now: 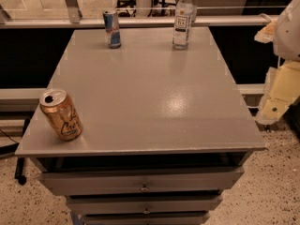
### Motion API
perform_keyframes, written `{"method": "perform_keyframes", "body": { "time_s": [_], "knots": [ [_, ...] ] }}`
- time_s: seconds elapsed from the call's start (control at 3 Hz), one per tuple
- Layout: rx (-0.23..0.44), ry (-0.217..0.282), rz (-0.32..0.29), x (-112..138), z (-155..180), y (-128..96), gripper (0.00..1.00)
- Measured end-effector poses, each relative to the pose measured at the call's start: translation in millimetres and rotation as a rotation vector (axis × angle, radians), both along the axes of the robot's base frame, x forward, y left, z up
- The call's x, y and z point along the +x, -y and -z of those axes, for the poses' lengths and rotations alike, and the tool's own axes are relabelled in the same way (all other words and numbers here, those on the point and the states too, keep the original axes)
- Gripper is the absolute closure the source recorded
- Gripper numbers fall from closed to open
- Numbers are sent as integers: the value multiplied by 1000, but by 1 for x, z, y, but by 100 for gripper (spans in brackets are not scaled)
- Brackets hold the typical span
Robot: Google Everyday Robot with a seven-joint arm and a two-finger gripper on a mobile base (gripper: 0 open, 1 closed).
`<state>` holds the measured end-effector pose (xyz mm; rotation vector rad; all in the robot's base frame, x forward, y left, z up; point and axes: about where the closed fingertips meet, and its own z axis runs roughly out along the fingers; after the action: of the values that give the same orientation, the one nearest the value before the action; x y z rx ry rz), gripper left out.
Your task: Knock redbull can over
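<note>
The redbull can is slim, blue and silver, and stands upright near the far left edge of the grey tabletop. My gripper hangs off the table's right side, pale yellow below a white arm part. It is well to the right of the can and nearer the camera, and it touches nothing.
A gold can with script lettering stands at the near left corner. A clear plastic bottle with a white cap stands at the far edge, right of the redbull can. Drawers are below the tabletop. A railing runs behind the table.
</note>
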<state>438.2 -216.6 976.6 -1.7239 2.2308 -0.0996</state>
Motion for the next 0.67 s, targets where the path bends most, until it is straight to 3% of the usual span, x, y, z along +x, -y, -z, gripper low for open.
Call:
{"method": "perform_keyframes", "body": {
  "time_s": [0.33,0.67],
  "knots": [
    [0,0,0,0,0,0,0],
    [77,12,-38,12,9,-18,0]
  ]
}}
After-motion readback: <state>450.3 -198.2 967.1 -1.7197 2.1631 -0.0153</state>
